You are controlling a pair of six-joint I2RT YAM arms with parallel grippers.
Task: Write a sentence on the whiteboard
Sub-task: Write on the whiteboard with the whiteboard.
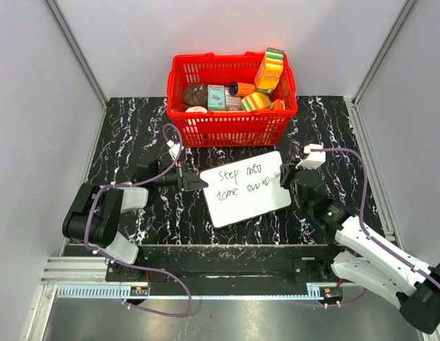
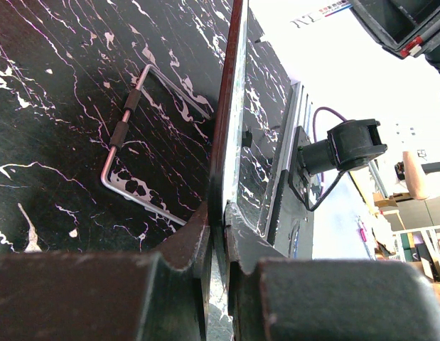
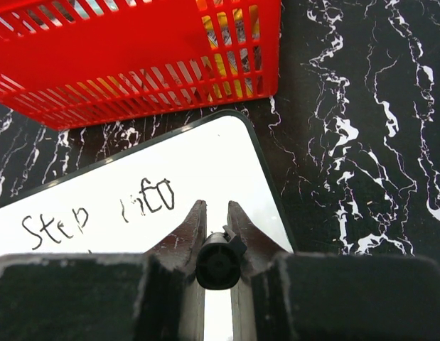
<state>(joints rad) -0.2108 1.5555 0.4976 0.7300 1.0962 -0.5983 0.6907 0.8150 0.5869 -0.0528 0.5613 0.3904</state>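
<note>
The whiteboard (image 1: 247,187) lies tilted on the black marble table in front of the red basket. The sentence (image 1: 239,184) stands on it in two black handwritten lines, roughly "Step into" over "tomorrow". My left gripper (image 1: 193,182) is shut on the board's left edge; in the left wrist view its jaws clamp the thin board edge (image 2: 227,128). My right gripper (image 1: 285,175) is at the board's right edge, shut on a black marker (image 3: 218,260). In the right wrist view the words "Step into" (image 3: 99,213) show on the whiteboard (image 3: 205,170).
A red basket (image 1: 232,126) with several groceries stands at the back centre, close behind the board; it also shows in the right wrist view (image 3: 134,64). A bent metal wire stand (image 2: 134,142) is under the board in the left wrist view. Grey walls close in the table.
</note>
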